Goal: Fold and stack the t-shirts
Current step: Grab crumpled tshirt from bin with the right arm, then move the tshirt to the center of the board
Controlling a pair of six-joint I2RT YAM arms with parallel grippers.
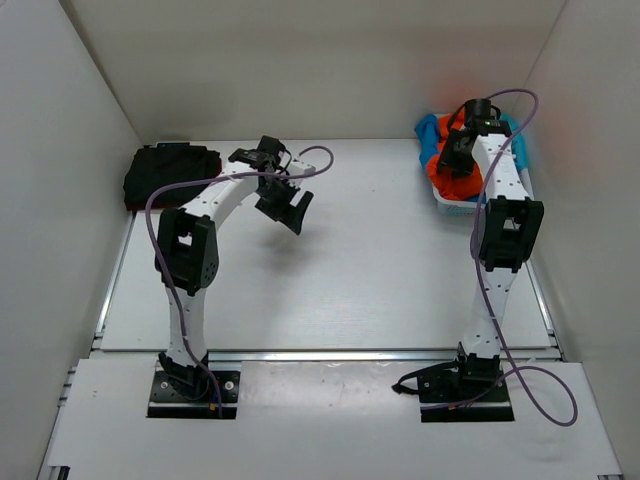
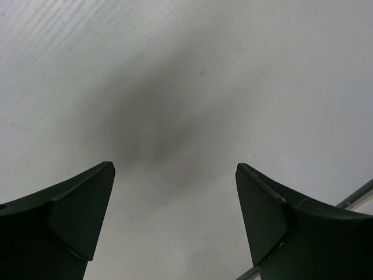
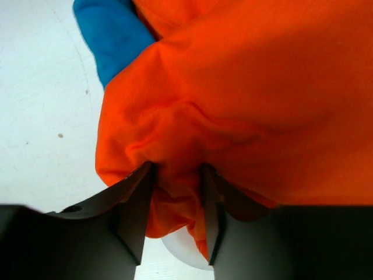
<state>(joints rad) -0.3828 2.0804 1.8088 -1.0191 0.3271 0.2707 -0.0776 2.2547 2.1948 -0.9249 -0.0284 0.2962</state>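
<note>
Orange t-shirt [image 3: 250,99] is bunching up, pinched between the jaws of the right gripper [image 3: 176,172] over the white basket [image 1: 462,207] at the upper right, with a blue t-shirt [image 3: 111,35] lying just beside it. The left gripper [image 2: 175,169] is hanging wide open above the table [image 1: 380,270]. The dark t-shirts [image 1: 170,175] are sitting at the upper left.

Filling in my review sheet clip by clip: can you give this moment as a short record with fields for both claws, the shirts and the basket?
left claw: open, empty, over the bare table
right claw: closed on a bunch of the orange t-shirt
orange t-shirt: crumpled, at the white basket, far right
blue t-shirt: crumpled, next to the orange one
dark pile: stacked at the far left corner, apart from both claws
</note>
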